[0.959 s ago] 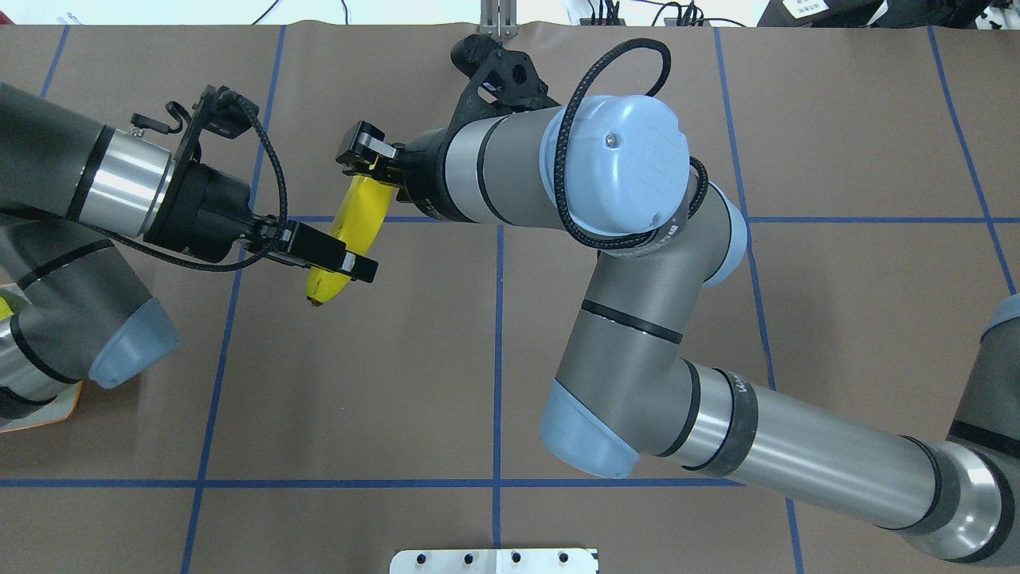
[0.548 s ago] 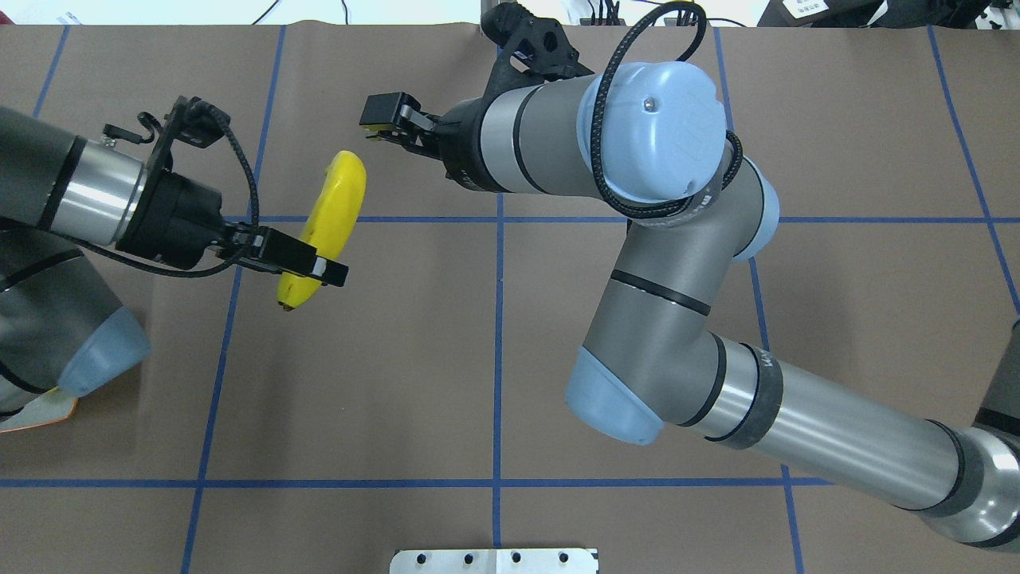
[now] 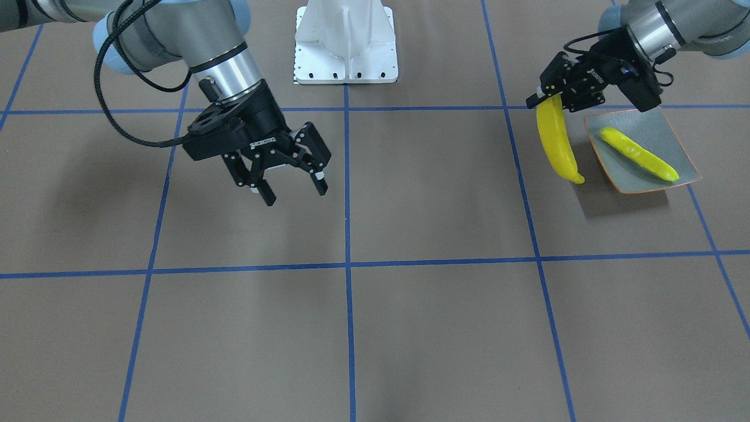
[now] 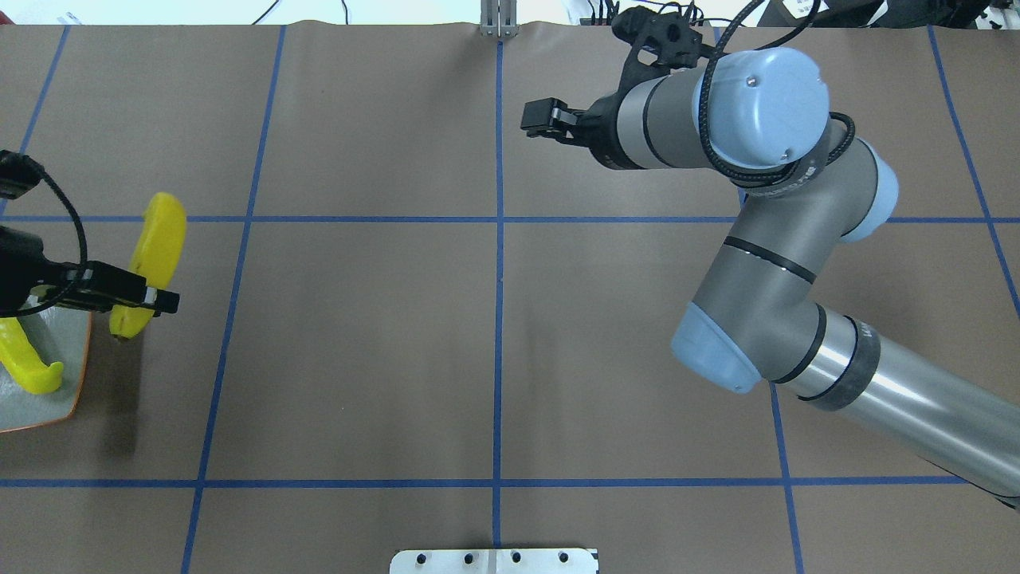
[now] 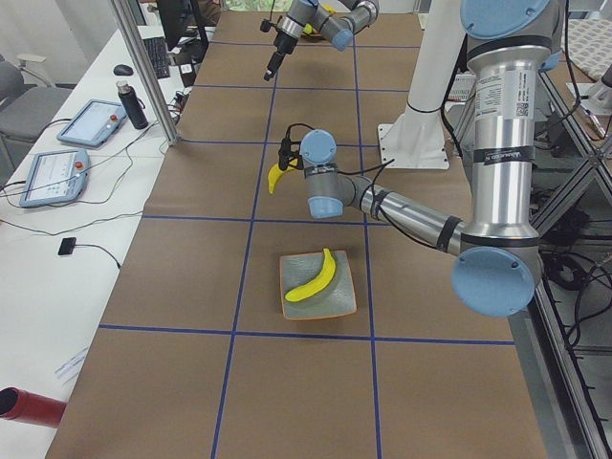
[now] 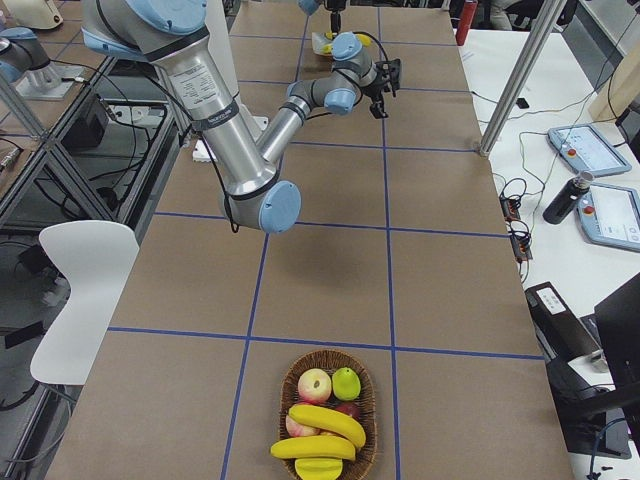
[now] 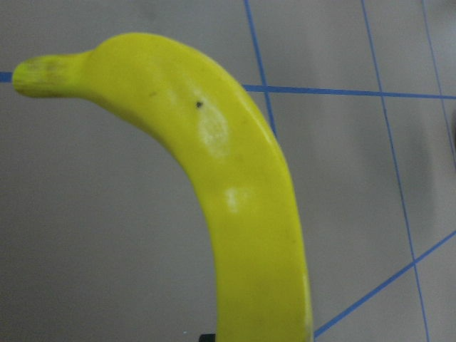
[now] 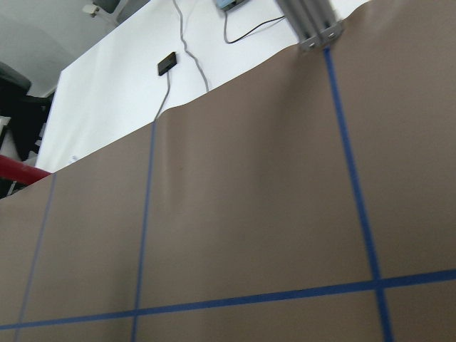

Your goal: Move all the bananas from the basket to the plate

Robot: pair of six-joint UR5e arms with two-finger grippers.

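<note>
Delivery is the step I judge in hand: my left gripper (image 3: 556, 99) is clenched on the upper end of 1 banana (image 3: 556, 143), hanging it over the counter (image 3: 410, 234) just beside the plate (image 3: 674, 126), where the other banana (image 3: 638, 153) lies. Next I'd carry it over the plate, lower and let go. The right gripper (image 3: 290, 184) hangs spread and empty. The basket (image 6: 283, 392) holds more bananas (image 6: 330, 423). Lettering on the left arm (image 5: 497, 105) is too small to read.
</note>
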